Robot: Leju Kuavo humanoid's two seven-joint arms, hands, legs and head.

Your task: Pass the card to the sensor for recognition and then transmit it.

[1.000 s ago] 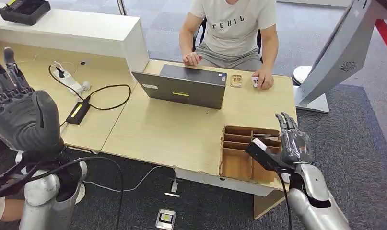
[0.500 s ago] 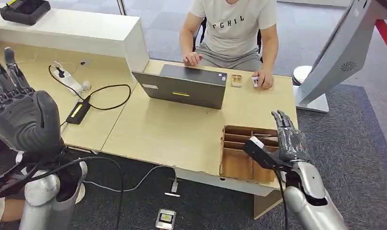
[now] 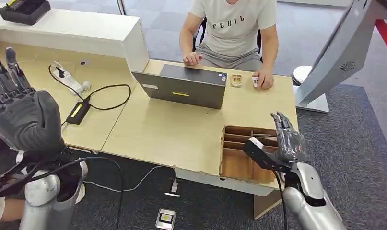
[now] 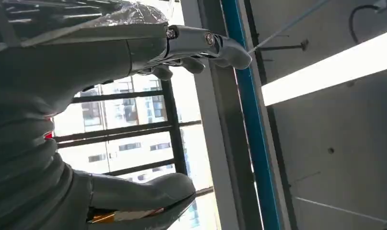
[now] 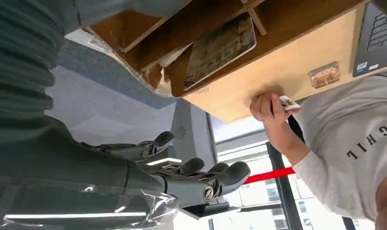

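From where I stand, the task looks barely begun: neither robot hand holds a card. The right hand point(image 3: 289, 139) hovers with fingers apart beside the wooden tray point(image 3: 239, 165) at about four o'clock on the desk point(image 3: 181, 129); the left hand point(image 3: 21, 115) is raised at nine o'clock, fingers spread and empty. The card point(image 3: 255, 81), small and pale, sits pinched under the person's hand point(image 3: 264, 79) at one o'clock, beside the laptop point(image 3: 184, 86). Pickup, sensing and handover all remain.

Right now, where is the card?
In the head view a small card lies under the seated person's hand at the far right of the desk, beside the laptop; the right hand hovers by the wooden tray.
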